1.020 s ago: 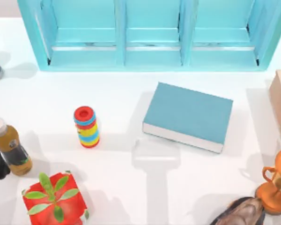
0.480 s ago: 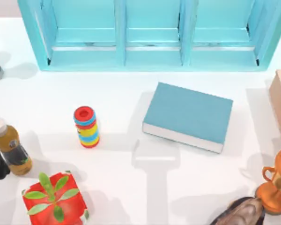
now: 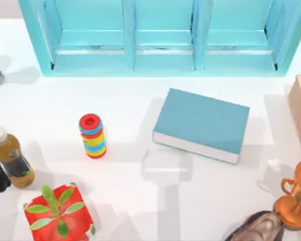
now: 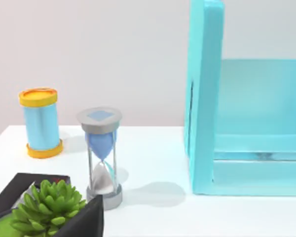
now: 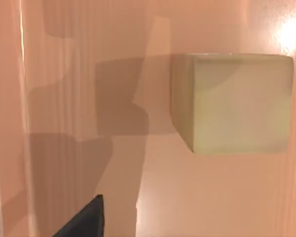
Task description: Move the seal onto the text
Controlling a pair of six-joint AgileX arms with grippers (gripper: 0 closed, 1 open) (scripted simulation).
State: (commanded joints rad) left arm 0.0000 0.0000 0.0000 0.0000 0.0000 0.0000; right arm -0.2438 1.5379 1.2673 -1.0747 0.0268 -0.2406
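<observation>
The seal (image 5: 237,103), a small rigid block, stands on a wooden tray floor (image 5: 89,74) below your right wrist; judge it light and smooth. Grip its opposite flat sides. Finger opening: cannot tell. The text (image 3: 203,123) lies mid-table.

Bright even light, soft shadows, sharp

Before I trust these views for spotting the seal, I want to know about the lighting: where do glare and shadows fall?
Top view: soft grey shadows lie on the white table in front of the thick teal-blue hardcover book. Right wrist view: a bright glare spot in one corner, and dark angular shadows across the peach surface beside the pale tan block. Left wrist view: even light, with a soft shadow by the blue hourglass.
</observation>
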